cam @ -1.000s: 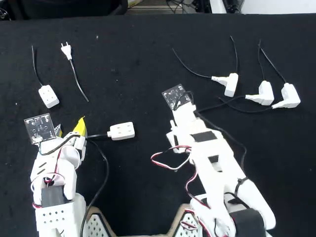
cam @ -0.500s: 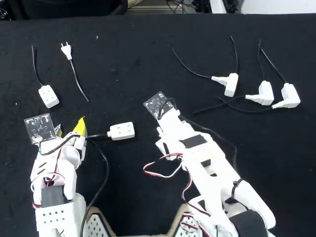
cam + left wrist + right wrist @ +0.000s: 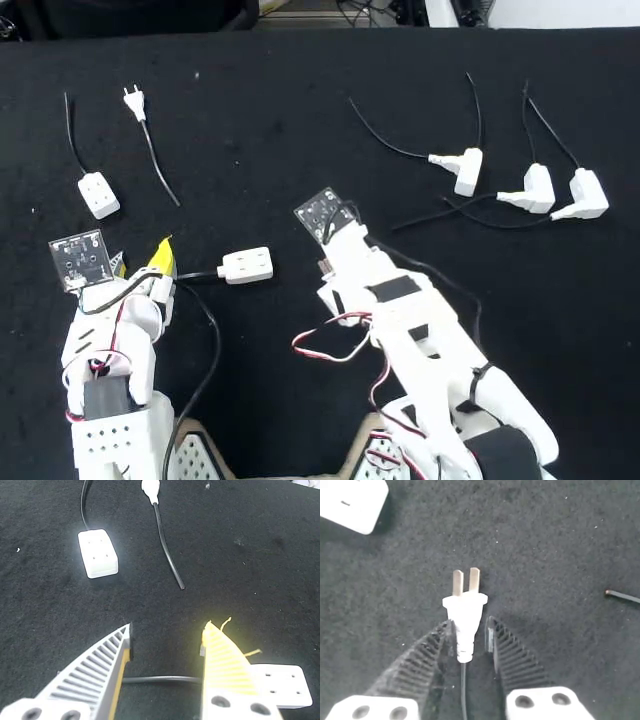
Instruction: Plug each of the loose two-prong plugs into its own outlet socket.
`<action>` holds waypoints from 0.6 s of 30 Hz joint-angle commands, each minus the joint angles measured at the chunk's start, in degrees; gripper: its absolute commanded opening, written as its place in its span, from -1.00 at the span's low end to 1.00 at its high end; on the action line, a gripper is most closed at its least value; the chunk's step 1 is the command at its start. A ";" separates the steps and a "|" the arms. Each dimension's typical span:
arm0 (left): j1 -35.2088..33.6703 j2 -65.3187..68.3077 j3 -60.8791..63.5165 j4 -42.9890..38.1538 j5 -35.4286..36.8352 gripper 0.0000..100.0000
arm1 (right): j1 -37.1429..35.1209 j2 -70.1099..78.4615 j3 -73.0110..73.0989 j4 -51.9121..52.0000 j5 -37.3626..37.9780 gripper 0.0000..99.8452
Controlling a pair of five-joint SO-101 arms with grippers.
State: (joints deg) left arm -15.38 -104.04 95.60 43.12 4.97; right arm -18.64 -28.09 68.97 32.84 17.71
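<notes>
My right gripper (image 3: 468,622) is slightly open around a white two-prong plug (image 3: 465,607), whose prongs point away from the fingers. A white socket block (image 3: 350,500) lies just beyond it; in the high view this socket (image 3: 246,264) sits left of the right arm (image 3: 390,290). My left gripper (image 3: 167,627) is open and straddles that socket's black cable (image 3: 160,680), with the socket (image 3: 280,677) beside its yellow finger (image 3: 220,650). Farther off lie a small white socket (image 3: 97,552) and a loose plug (image 3: 133,98) on a black cord.
At the far right, three white socket blocks (image 3: 530,190) lie with cabled plugs against them, their black cords trailing over the black table (image 3: 270,150). A black cable runs from there toward the right arm. The left arm (image 3: 110,350) stands at the near left.
The right arm swung to the left with the plug, toward the middle socket, then nearly stopped. The left arm has stayed still.
</notes>
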 commanded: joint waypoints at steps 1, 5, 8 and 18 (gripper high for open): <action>0.13 -0.44 -0.48 -1.05 0.26 -0.53 | -1.58 -2.68 -0.48 -0.53 0.18 -0.82; 0.13 -0.44 -0.48 -1.05 0.26 -0.53 | -1.85 -2.68 -2.07 1.76 0.18 -0.82; 0.13 -0.44 -0.48 -1.23 0.26 -0.53 | -3.96 -2.33 -1.89 1.93 -0.53 -0.82; 0.13 -0.44 0.66 -2.73 0.26 -0.53 | -3.60 -2.15 -1.63 0.53 -1.32 -0.82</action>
State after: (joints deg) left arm -15.38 -104.04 95.78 41.63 4.97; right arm -23.30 -28.18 68.97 34.33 17.10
